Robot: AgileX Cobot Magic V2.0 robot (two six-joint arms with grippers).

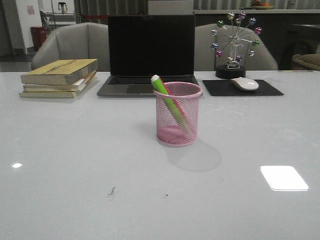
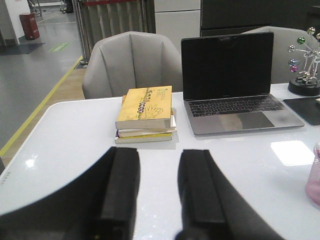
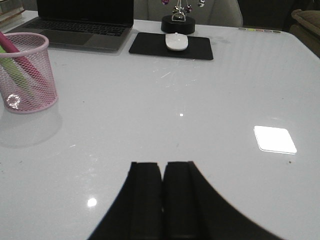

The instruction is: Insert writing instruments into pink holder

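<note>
Pink holder holds both markers — away from jaws | left apart | right together

Pink mesh holder stands upright mid-table; green highlighter and pink highlighter lean inside, tips up-left.

Three views around the pink mesh pen cup

The front camera faces it straight on, near, with the laptop behind — the left wrist camera sits high to the cup's left, aimed at the book stack and laptop, catching only the cup's edge; the right wrist camera looks from its right, sharing cup, laptop and mouse.
</note>
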